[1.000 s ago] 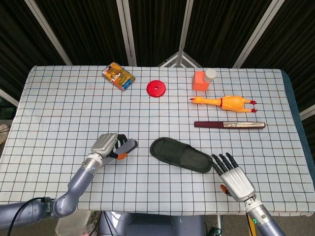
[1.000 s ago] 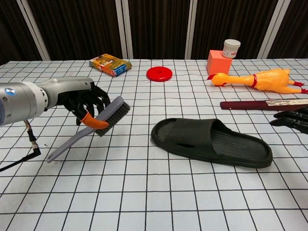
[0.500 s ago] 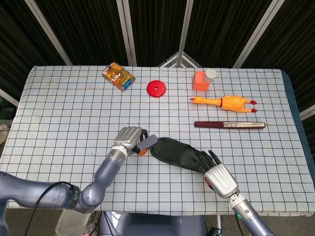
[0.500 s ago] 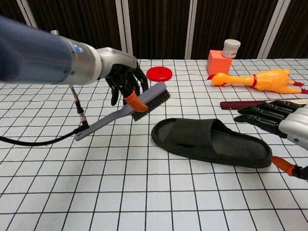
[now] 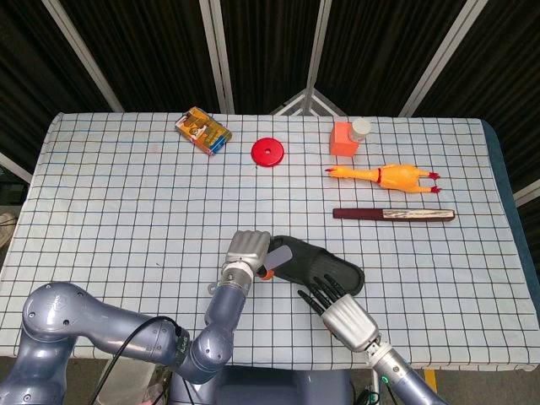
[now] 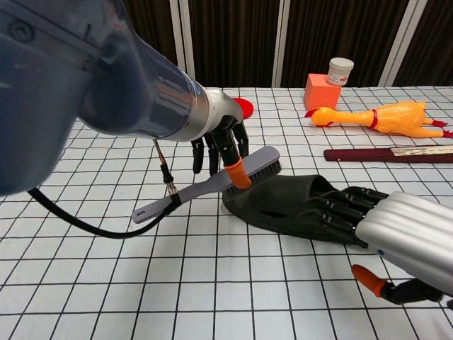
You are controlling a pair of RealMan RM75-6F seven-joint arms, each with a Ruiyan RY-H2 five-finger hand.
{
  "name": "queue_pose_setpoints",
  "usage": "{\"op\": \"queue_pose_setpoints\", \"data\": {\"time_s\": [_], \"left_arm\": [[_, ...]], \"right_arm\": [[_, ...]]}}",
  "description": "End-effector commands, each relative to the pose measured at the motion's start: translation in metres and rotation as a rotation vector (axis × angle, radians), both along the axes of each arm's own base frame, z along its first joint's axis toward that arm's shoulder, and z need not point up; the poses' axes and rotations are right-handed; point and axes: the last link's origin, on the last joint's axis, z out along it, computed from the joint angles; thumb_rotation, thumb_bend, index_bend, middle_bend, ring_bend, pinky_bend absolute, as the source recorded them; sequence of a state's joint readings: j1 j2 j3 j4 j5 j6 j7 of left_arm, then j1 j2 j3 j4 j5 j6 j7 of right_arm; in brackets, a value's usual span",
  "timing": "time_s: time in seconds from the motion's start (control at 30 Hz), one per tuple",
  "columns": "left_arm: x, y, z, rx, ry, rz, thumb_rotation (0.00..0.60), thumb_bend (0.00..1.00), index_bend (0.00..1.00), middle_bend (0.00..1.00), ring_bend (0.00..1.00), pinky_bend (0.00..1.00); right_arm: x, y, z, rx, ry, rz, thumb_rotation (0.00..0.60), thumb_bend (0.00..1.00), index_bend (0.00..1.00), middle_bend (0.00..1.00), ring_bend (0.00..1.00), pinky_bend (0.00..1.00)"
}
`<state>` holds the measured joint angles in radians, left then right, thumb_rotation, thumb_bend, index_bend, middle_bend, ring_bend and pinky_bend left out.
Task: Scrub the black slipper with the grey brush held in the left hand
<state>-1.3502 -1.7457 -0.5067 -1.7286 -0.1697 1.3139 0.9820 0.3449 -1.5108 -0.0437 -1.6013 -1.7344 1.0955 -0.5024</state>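
The black slipper [image 6: 283, 200] [image 5: 333, 266] lies near the table's front, right of centre. My left hand [image 6: 221, 142] [image 5: 247, 251] grips the grey brush [image 6: 212, 183], whose bristle head rests at the slipper's left end while the handle points down-left. My right hand [image 6: 375, 223] [image 5: 337, 309] reaches with fingertips just over the slipper's front edge.
At the back stand a red disc [image 5: 267, 152], a colourful box [image 5: 202, 131], and an orange block with a white jar [image 5: 345, 137]. A rubber chicken [image 5: 384, 175] and a dark sheathed knife [image 5: 393, 214] lie right of the slipper.
My left hand carried the brush rightwards until its head reached the slipper. My right hand moved left and down to the slipper's front edge.
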Motion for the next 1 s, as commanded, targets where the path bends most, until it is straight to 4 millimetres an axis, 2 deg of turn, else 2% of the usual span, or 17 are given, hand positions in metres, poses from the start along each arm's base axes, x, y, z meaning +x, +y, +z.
{"op": "queue_pose_setpoints", "data": {"time_s": [0.03,0.5,0.73,1.0], "left_arm": [[0.0,0.002,-0.003,-0.004,0.005,0.008,0.6,0.59,0.71,0.79,0.68,0.6],[0.003,0.011,-0.012,-0.003,0.01,0.012,0.6,0.59,0.71,0.79,0.68,0.6],[0.01,0.013,-0.023,-0.022,0.018,-0.019,0.6,0.59,0.71,0.79,0.68,0.6],[0.021,0.014,-0.043,-0.016,0.042,-0.02,0.6,0.59,0.71,0.79,0.68,0.6]], "right_arm": [[0.004,-0.006,-0.008,0.02,-0.01,-0.005,0.6,0.62,0.0,0.06,0.03,0.1],[0.002,-0.028,-0.031,0.076,-0.01,-0.058,0.6,0.62,0.0,0.07,0.04,0.1],[-0.003,-0.032,-0.032,0.047,0.023,-0.037,0.6,0.62,0.0,0.07,0.04,0.1],[-0.002,-0.027,-0.032,0.065,0.017,-0.028,0.6,0.62,0.0,0.07,0.04,0.1]]}}
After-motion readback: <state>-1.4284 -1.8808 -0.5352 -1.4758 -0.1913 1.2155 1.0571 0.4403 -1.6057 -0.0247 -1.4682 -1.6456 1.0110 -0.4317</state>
